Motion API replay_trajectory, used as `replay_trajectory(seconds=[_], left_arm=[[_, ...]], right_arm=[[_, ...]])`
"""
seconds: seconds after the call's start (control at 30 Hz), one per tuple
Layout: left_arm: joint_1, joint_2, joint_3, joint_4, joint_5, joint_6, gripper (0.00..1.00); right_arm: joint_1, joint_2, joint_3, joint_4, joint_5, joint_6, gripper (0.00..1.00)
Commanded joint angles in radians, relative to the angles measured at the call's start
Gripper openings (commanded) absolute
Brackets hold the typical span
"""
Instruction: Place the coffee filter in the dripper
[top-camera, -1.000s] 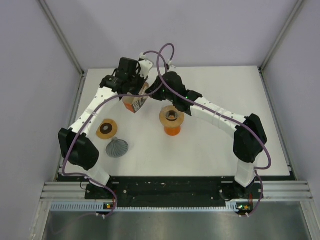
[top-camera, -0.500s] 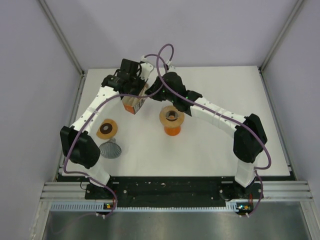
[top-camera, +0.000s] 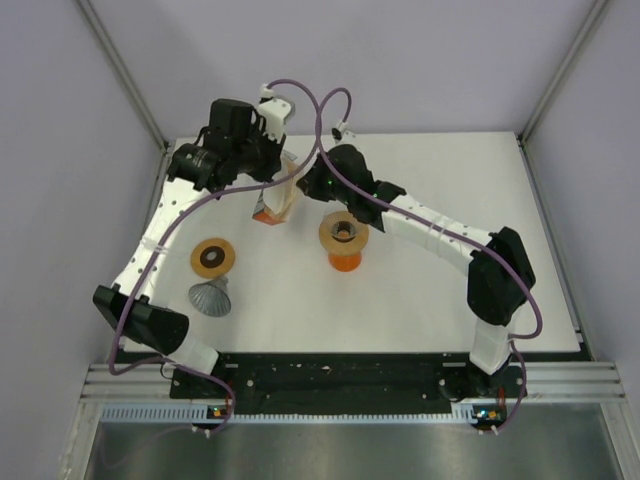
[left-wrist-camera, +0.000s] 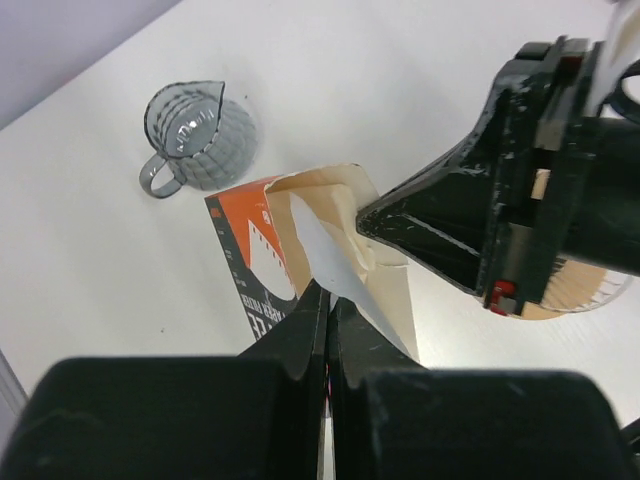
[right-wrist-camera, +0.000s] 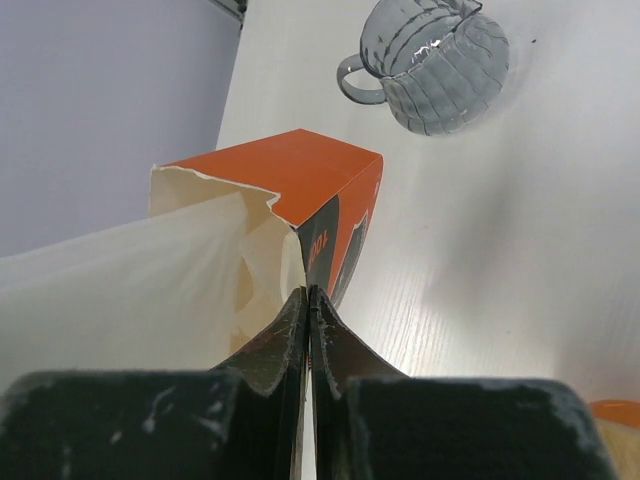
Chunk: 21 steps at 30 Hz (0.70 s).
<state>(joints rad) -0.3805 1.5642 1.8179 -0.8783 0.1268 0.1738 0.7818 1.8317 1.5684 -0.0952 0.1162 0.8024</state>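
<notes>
An orange filter box (top-camera: 268, 210) is held open in the air over the table's back left. My left gripper (top-camera: 276, 163) is raised above it and shut on a pale paper filter (top-camera: 284, 190), drawn partly out of the box. The left wrist view shows the jaws (left-wrist-camera: 328, 295) pinching the filter (left-wrist-camera: 335, 255) above the box (left-wrist-camera: 245, 255). My right gripper (top-camera: 304, 188) is shut on the box's wall; the right wrist view shows the jaws (right-wrist-camera: 308, 292) on the box's edge (right-wrist-camera: 300, 180), with the filter (right-wrist-camera: 120, 290) at the left. The orange dripper (top-camera: 343, 240) stands free to the right.
A flat orange ring (top-camera: 213, 257) and a grey ribbed glass pitcher (top-camera: 208, 296) lie at the front left; the pitcher also shows in the left wrist view (left-wrist-camera: 195, 135) and the right wrist view (right-wrist-camera: 435, 65). Grey walls enclose the white table (top-camera: 450, 300).
My left arm has risen and swung back to the left, drawing the filter up out of the box. The right gripper has stayed on the box.
</notes>
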Motion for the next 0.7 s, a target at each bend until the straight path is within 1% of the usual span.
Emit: replay_trajectory(seconds=[0.0, 0.17, 0.33, 0.4, 0.47, 0.5, 0.67], left_arm=[[0.005, -0.052, 0.072, -0.017, 0.076, -0.051, 0.0], [0.023, -0.061, 0.173, -0.057, 0.123, -0.089, 0.0], [0.097, -0.078, 0.27, -0.071, 0.146, -0.128, 0.0], [0.139, -0.087, 0.276, -0.062, 0.177, -0.157, 0.0], [0.19, -0.092, 0.274, -0.056, 0.238, -0.171, 0.0], [0.204, -0.093, 0.273, -0.056, 0.256, -0.201, 0.0], [0.226, -0.11, 0.225, -0.048, 0.217, -0.185, 0.0]], right_arm=[[-0.01, -0.068, 0.004, 0.043, 0.03, -0.022, 0.0], [-0.029, -0.08, 0.005, 0.035, 0.034, -0.025, 0.0], [-0.053, -0.106, 0.007, 0.032, 0.049, -0.035, 0.0], [-0.067, -0.107, 0.016, 0.032, 0.053, -0.038, 0.0], [-0.082, -0.107, 0.031, 0.025, 0.062, -0.049, 0.0], [-0.093, -0.107, 0.036, 0.02, 0.071, -0.054, 0.0], [-0.168, -0.101, 0.062, -0.034, 0.122, -0.075, 0.0]])
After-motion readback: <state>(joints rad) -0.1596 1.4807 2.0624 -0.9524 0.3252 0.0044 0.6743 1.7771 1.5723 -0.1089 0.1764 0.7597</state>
